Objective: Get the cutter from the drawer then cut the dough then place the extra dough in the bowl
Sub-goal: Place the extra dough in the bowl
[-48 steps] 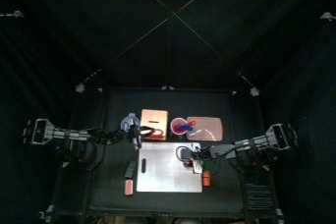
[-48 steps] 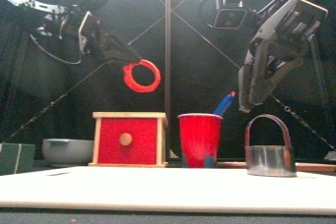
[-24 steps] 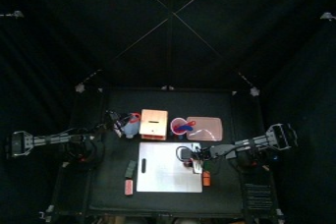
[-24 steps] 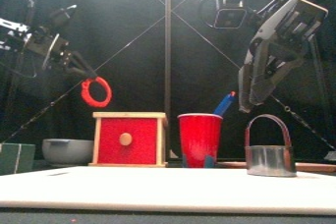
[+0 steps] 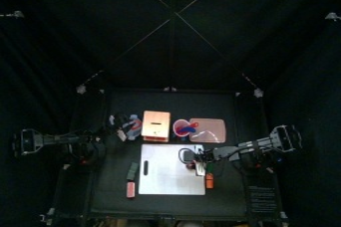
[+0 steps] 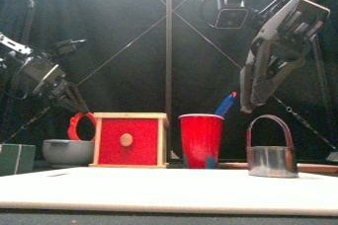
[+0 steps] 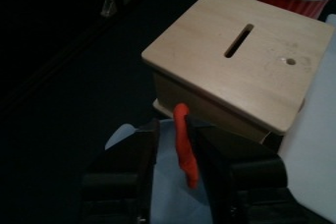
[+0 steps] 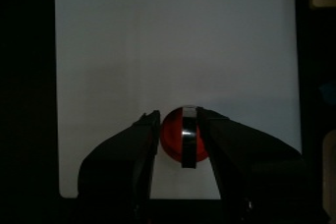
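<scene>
1. Red ring of dough (image 6: 82,126): hangs upright, pinched at its upper edge in the left claw (image 6: 75,112). Sits low at the left of the black desk (image 5: 110,171), just above the blue-grey bowl (image 6: 59,152) and just beside the left wall of the wooden box (image 6: 129,140). Shows edge-on in the left wrist view, as a thin red strip between the jaws with the bowl underneath. Cannot tell whether it touches the bowl's rim.
2. Left claw: reaches in and down from the left, clamped narrow on the ring.
3. Round metal cutter (image 6: 271,158): stands upright on the white cutting board (image 8: 178,41) toward the right, with its wire handle arched over the top. Encloses a round of red dough (image 8: 171,140), seen from straight above in the right wrist view.
4. Right claw (image 8: 180,120): hangs just above the cutter and directly over it, jaws wide open, gripping nothing.
5. Wooden box: stands behind the board with its red drawer front facing forward and a slot in its top.
6. Red cup (image 6: 201,140): stands just right of the box, between it and the cutter, with a blue toy knife (image 6: 227,103) leaning out of it.
</scene>
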